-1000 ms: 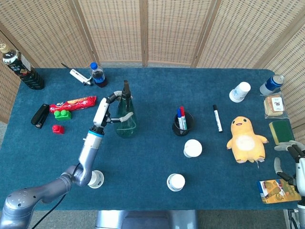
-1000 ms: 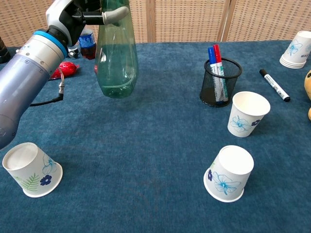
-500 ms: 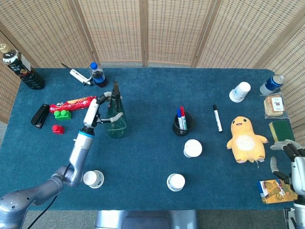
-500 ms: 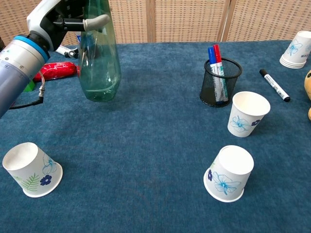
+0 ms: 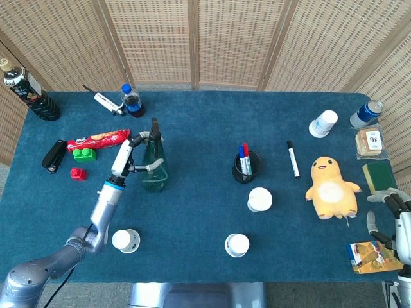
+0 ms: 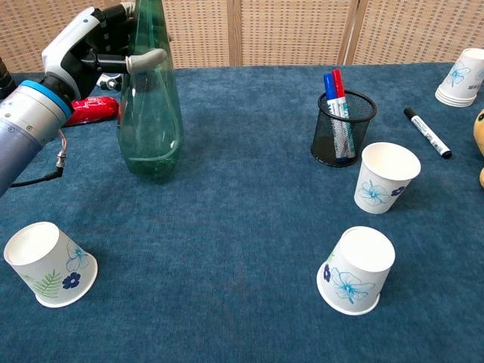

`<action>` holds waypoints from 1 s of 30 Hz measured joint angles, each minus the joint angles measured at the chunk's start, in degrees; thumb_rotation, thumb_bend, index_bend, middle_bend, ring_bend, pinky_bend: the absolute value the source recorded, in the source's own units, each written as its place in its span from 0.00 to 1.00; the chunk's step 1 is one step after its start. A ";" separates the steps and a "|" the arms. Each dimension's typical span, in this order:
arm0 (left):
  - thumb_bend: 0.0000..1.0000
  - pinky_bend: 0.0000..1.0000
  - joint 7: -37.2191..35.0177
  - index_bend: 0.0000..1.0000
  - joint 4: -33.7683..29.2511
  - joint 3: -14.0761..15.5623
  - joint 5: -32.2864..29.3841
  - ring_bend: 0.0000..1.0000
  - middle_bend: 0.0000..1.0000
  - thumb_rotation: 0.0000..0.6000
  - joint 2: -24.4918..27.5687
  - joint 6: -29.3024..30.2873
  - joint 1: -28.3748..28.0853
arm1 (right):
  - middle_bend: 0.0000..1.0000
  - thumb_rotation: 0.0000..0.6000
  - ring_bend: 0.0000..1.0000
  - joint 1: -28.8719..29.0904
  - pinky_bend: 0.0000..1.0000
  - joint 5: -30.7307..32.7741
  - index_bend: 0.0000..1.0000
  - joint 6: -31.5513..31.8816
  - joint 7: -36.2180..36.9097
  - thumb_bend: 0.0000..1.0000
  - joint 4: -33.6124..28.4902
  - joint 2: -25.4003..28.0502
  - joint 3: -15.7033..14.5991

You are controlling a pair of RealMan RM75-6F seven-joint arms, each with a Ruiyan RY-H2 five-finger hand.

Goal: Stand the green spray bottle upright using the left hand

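Observation:
The green spray bottle stands upright with its base on the blue tablecloth, left of centre. My left hand is at its left side, up at the neck. Its fingers reach around the neck and the grey trigger, still holding the bottle. My right hand hovers over the table's far right edge with its fingers apart and nothing in them; the chest view does not show it.
A paper cup stands upside down near my left arm. A mesh pen holder, two more cups and a marker lie to the right. Behind the bottle sit a red snack pack, toy bricks and a cola bottle.
My left hand carried the bottle leftward and lowered it; its base now rests on the cloth. The right hand barely shifted.

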 measured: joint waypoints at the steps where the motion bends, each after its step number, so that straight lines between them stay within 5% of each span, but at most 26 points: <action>1: 0.34 0.51 -0.71 0.42 0.45 0.28 0.34 0.36 0.41 1.00 -0.12 0.17 -0.05 | 0.37 1.00 0.23 -0.12 0.28 0.06 0.40 0.16 -0.12 0.52 -0.21 0.11 0.02; 16: 0.34 0.50 -11.72 0.43 -1.69 5.19 4.08 0.35 0.40 1.00 3.24 -0.29 0.48 | 0.37 1.00 0.23 -0.47 0.28 0.27 0.40 1.11 -2.30 0.52 -2.25 0.75 0.36; 30: 0.34 0.50 -10.39 0.45 0.82 8.11 6.52 0.35 0.40 1.00 3.67 1.75 1.55 | 0.37 1.00 0.23 -0.01 0.28 0.08 0.40 0.93 -4.20 0.52 -3.54 0.41 0.52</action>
